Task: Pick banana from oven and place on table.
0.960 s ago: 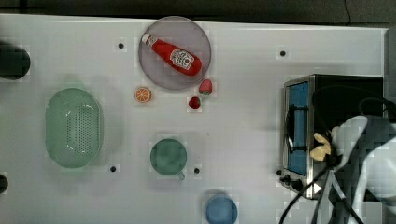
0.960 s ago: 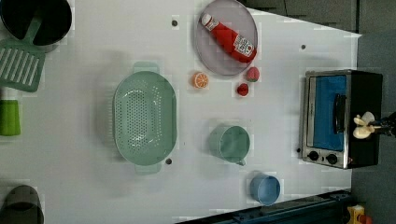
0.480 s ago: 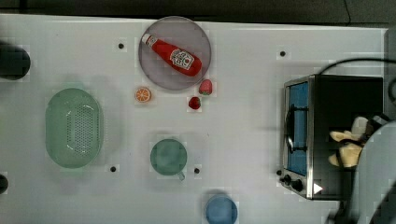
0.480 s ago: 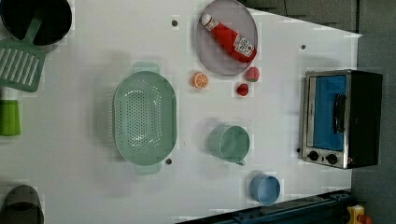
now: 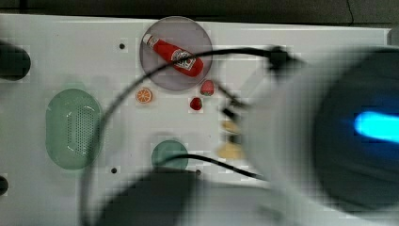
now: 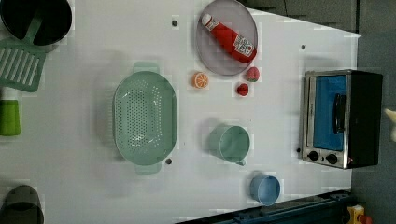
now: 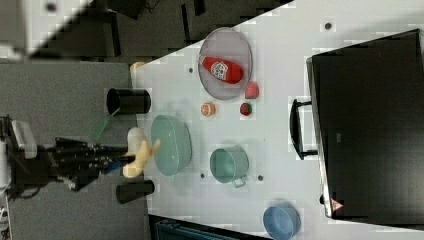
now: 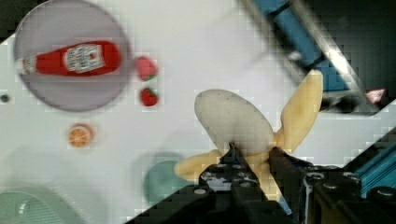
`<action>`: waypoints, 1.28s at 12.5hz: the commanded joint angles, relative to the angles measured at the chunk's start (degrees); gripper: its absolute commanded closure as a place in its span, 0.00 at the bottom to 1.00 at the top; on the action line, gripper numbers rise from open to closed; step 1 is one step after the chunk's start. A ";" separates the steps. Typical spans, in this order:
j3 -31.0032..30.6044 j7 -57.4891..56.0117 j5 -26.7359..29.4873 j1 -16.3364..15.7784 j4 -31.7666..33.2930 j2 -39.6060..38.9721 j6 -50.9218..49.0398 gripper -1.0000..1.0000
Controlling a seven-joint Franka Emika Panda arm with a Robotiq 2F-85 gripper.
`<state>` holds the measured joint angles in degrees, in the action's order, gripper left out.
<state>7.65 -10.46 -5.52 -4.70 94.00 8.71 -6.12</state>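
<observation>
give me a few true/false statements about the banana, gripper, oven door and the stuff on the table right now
1. The gripper is shut on the banana. True.
2. The banana lies on the table beside the orange slice. False: it is held in the air, clear of the table, as the right view shows.
3. The ketchup bottle lies on the grey plate. True.
4. The oven door hangs open. False: in the left view the blue glass door is closed, handle in front.
5. The green cup sits inside the colander. False: it stands on the table apart from the colander.
</observation>
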 commanded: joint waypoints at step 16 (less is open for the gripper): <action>1.10 18.63 6.44 0.10 44.70 -14.08 57.98 0.09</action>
<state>8.34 5.43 0.01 -3.42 140.78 -7.11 50.72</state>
